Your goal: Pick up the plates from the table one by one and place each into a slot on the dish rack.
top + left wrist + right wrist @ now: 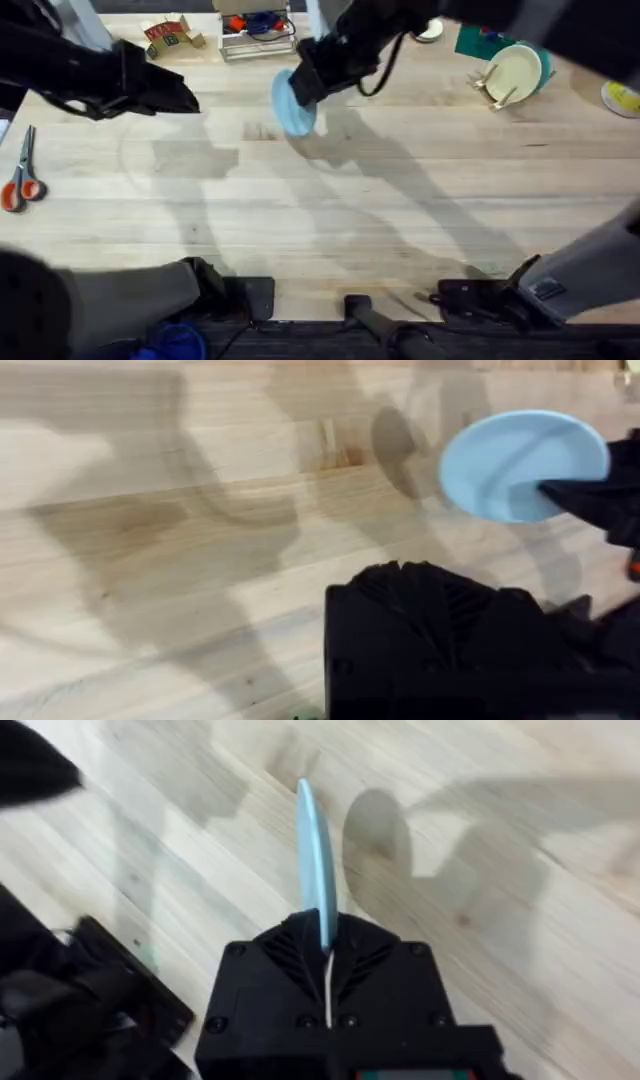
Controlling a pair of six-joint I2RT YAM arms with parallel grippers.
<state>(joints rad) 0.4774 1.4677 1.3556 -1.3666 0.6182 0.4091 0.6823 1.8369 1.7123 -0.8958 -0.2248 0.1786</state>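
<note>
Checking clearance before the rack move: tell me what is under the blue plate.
Bare table planks and the plate's shadow lie under the blue plate, held edge-on above them in the right gripper jaws. Nothing else shows there. The clamped part of its rim is hidden.

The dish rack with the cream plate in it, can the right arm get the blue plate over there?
Probably yes. The right gripper is shut on the blue plate, lifted off the table. The dish rack sits off to the right, with bare table between them.
</note>
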